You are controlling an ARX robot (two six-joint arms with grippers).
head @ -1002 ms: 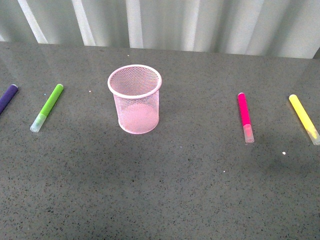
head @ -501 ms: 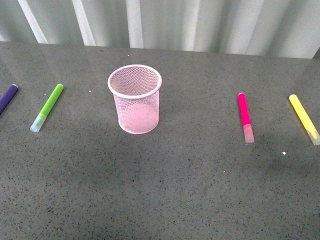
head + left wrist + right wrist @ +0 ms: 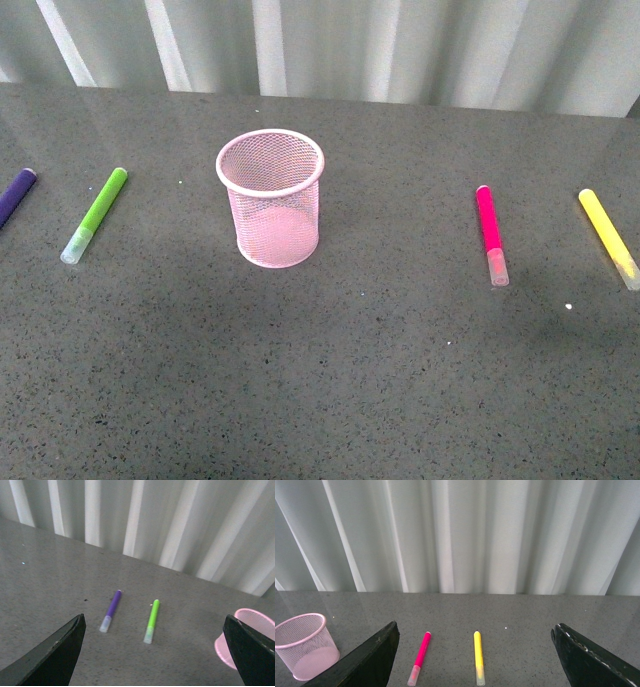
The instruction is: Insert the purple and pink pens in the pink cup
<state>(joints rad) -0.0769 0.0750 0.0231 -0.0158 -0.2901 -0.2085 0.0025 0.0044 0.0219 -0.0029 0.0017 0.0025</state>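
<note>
— Pens, relative to the pink cup (image 3: 270, 198)?
— Purple pen (image 3: 15, 195) lying flat, far to the cup's left, beyond a green marker (image 3: 95, 215). Pink pen (image 3: 490, 235) lying flat, well to the cup's right, nearer than a yellow marker (image 3: 608, 238). Both outside the cup.
— Grippers?
— Left gripper (image 3: 153, 621) spread wide, released. Right gripper (image 3: 475, 626) likewise, grasping nothing.

pink cup (image 3: 275, 225) mouth open, pink pen (image 3: 488, 222), purple pen (image 3: 14, 196) lying clear
</note>
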